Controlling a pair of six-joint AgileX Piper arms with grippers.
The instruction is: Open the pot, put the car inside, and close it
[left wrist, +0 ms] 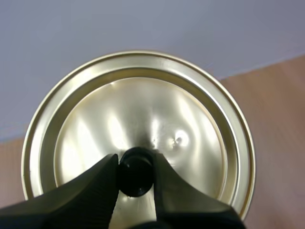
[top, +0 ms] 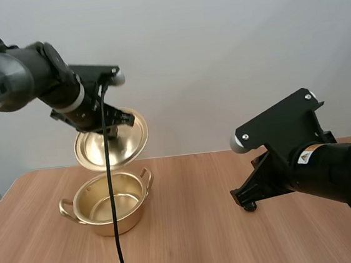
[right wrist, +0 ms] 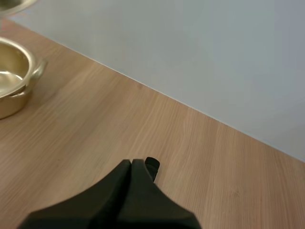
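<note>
My left gripper (top: 111, 127) is shut on the black knob (left wrist: 136, 172) of the golden lid (top: 121, 142), holding the lid tilted in the air above the pot. The lid's shiny face (left wrist: 143, 105) spreads out behind the knob. The golden pot (top: 110, 204) stands open on the table's left side, with nothing in it. My right gripper (top: 248, 203) is raised above the tabletop, right of the middle. Its fingers lie pressed together, and a small black piece of the car (right wrist: 152, 166) pokes out at the tips. The rest of the car is hidden.
The wooden table (top: 193, 242) ends at a pale wall behind. The pot (right wrist: 12, 81) lies well off from my right gripper, with bare wood between them.
</note>
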